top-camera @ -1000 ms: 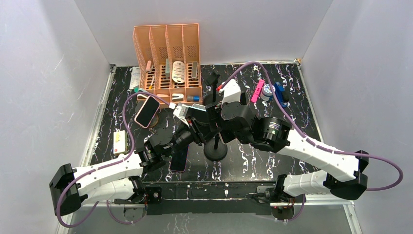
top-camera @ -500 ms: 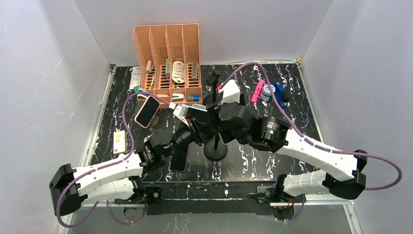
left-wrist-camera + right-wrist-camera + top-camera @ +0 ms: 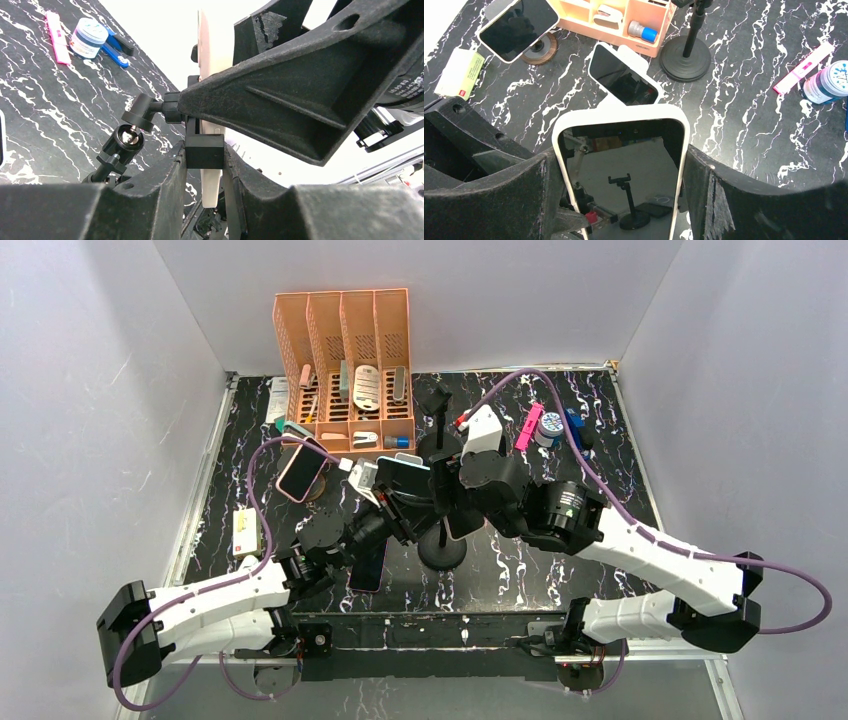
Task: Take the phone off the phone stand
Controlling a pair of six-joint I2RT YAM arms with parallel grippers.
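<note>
The phone (image 3: pixel 623 165), black screen in a white case, stands upright between my right gripper's (image 3: pixel 621 200) fingers, which are shut on its two long sides. In the top view the phone (image 3: pixel 405 478) sits at the head of the black phone stand (image 3: pixel 442 550). My left gripper (image 3: pixel 205 152) is shut on the stand's black clamp block (image 3: pixel 204 150). The phone's white edge (image 3: pixel 211 185) passes just behind that block. The stand's ball joint (image 3: pixel 131 136) shows to the left. The two grippers (image 3: pixel 390 508) (image 3: pixel 432 488) are close together.
An orange organizer (image 3: pixel 345 360) stands at the back. A second phone on a round mount (image 3: pixel 302 470), another tilted phone (image 3: pixel 624 75) and a dark phone lying flat (image 3: pixel 368 565) are nearby. A second black stand (image 3: pixel 685 57), a pink marker (image 3: pixel 530 425), a jar (image 3: pixel 548 428) and a yellow box (image 3: pixel 247 532) lie around.
Both arms have shifted a little. The right wrist has moved right and back, and the phone's dark screen now shows more in the top view. The left arm has slid slightly left.
</note>
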